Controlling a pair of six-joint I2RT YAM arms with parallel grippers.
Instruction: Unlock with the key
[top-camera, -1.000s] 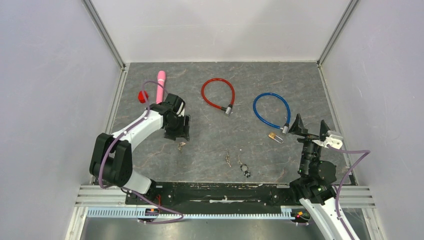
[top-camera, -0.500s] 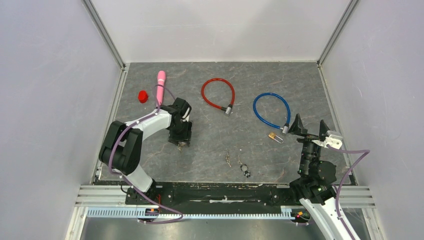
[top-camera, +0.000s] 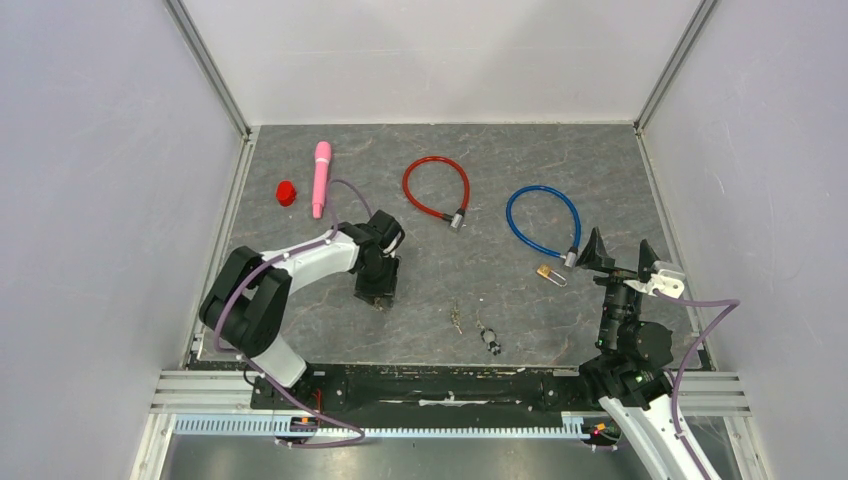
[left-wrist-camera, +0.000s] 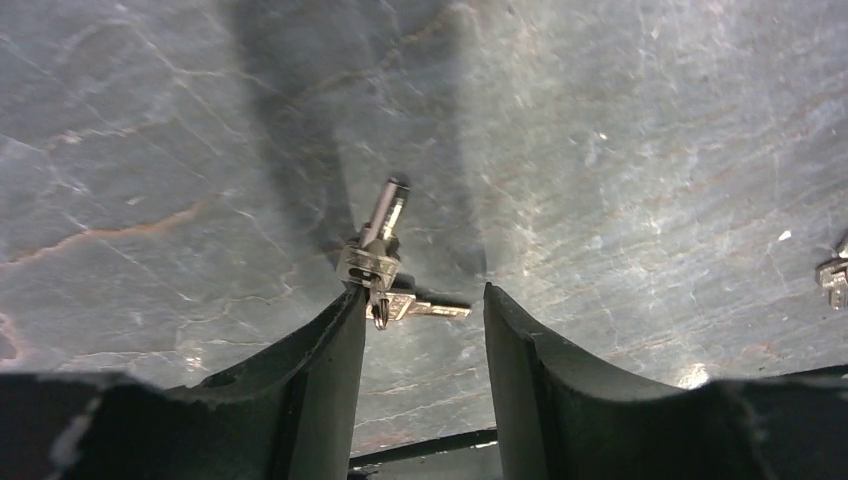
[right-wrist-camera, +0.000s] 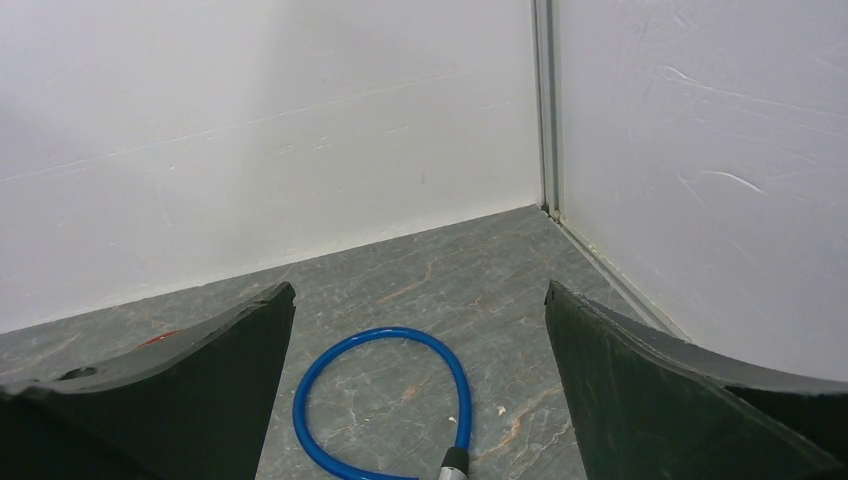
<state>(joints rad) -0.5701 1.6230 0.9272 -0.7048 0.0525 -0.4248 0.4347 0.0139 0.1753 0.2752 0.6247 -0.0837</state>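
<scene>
Top external: keys (top-camera: 457, 318) lie on grey table (top-camera: 430, 265) between pale walls (top-camera: 440, 60).

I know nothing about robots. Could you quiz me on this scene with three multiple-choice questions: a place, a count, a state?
1. Seen from above, the blue looped cable lock lies: A) right of the red looped cable lock B) left of it C) on top of it
2. How many cable locks lie on the grey stone-patterned table? A) one B) two C) four
3. The right pincer is: A) shut tight B) wide open, empty C) clamped on the blue lock
Answers: 1 A, the blue loop sits right of the red, apart; 2 B, one red, one blue; 3 B, its gap is wide with nothing in it.
</scene>
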